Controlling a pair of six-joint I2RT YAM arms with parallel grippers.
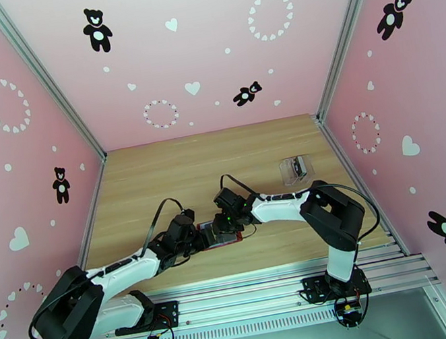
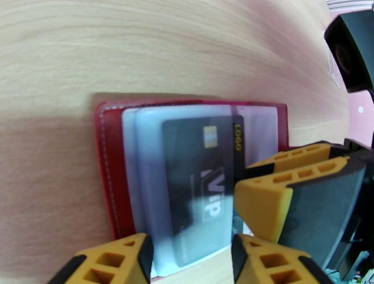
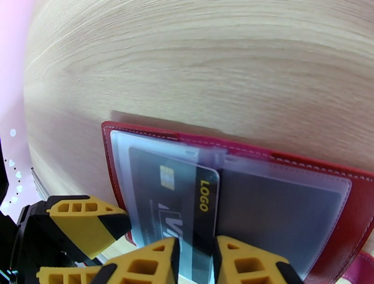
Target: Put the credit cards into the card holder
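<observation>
The credit card (image 3: 163,201), lying lengthwise into the card holder (image 3: 362,205), is under the parted fingers of the right claw (image 3: 196,259); left claw (image 2: 191,261): cannot tell.

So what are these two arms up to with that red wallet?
They're loading a card into it. The red folding card holder lies open on the pale wooden table. A dark card with a gold chip sits partway inside a translucent sleeve. The right arm's jaws stand at the card's near end and the left arm's jaws flank the sleeves; whether either grips is unclear.
</observation>
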